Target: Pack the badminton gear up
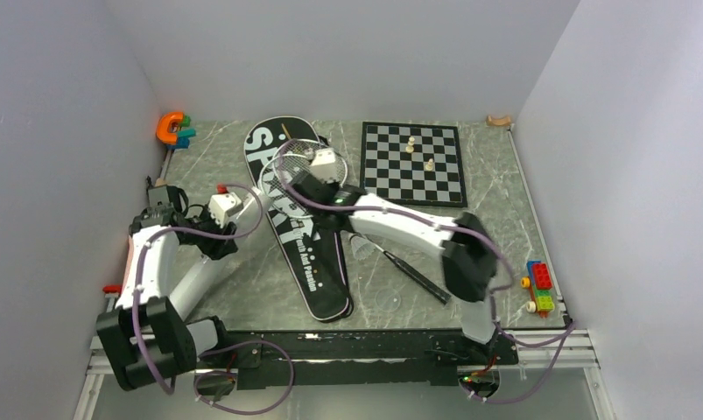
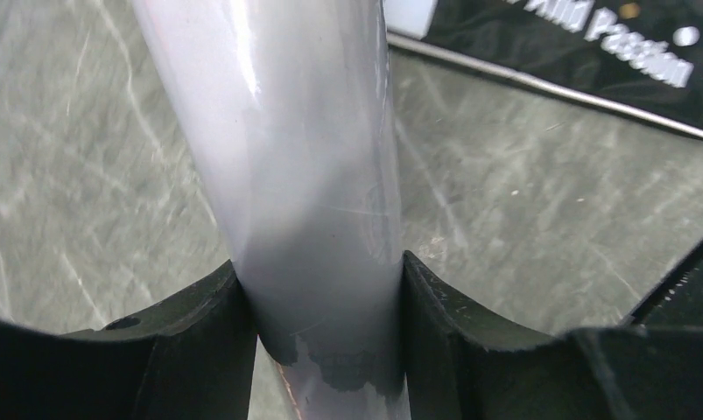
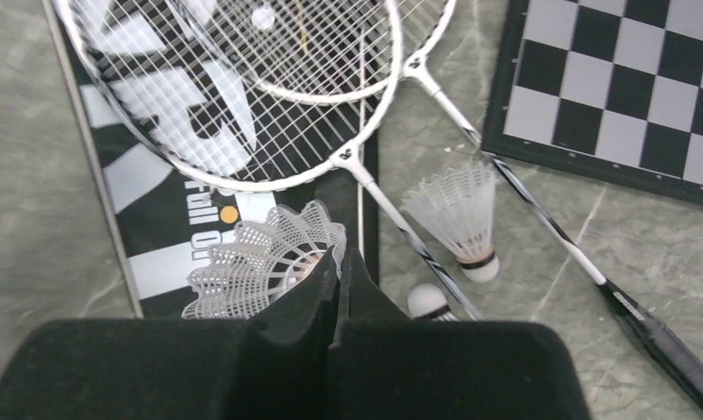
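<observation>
Shuttlecock tube sits at the near left, clamped across its body by the left gripper. Both black fingers press flat against its sides. From above it slants from the near left toward the middle of the table, probably so that its far end faces the other arm for loading. Whether that end is open, I cannot tell.

Further in, the right gripper hovers over the racket bag. Its fingers are almost together, pinching a white net-skirted shuttlecock by the open rim of the skirt. That narrow grip likely suits sliding it base-first into the tube.

Just right of the bag, a feathered shuttlecock lies on its side, with the white cork of a third near it. Both wait their turn.

Beyond them, the two rackets rest with heads overlapping on the bag's far end and shafts trailing to the near right. They lie on the bag, not in it, so bagging them looks like a later step.

Far right stands the chessboard, no part of the gear.
</observation>
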You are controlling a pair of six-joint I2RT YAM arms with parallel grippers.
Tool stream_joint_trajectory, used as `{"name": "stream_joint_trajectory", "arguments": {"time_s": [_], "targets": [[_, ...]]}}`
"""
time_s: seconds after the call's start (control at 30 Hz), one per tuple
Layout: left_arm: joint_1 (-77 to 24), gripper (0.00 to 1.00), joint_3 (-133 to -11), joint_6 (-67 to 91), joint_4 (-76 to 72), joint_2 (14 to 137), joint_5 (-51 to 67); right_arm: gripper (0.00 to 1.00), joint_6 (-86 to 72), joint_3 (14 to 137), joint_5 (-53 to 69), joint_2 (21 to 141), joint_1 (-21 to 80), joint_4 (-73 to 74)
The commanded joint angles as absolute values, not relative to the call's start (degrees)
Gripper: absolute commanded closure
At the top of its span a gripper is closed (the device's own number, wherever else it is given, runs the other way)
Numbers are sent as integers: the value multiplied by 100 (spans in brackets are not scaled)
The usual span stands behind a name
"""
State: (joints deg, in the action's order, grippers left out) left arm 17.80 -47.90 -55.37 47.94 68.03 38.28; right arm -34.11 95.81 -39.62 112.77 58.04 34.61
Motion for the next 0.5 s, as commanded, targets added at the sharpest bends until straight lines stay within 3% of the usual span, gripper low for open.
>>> {"name": "stream_joint_trajectory", "arguments": {"time_s": [0.0, 0.1, 0.2, 0.47], "targets": [[1538, 65, -4831, -5993, 5285, 6156, 4769, 100, -3787, 8180, -2771, 9395, 5244, 2361], [1492, 65, -4871, -6252, 5672, 5793, 5090, 100, -3979, 6747, -1155, 7969, 4661, 1158], [1435, 65, -4977, -6709, 6273, 5707, 5205, 100, -4013, 6097, -136, 7246, 4322, 435], [1328, 62, -5103, -7472, 6741, 5610, 5661, 100, -4434, 5994, 1407, 7085, 4306, -764]]}}
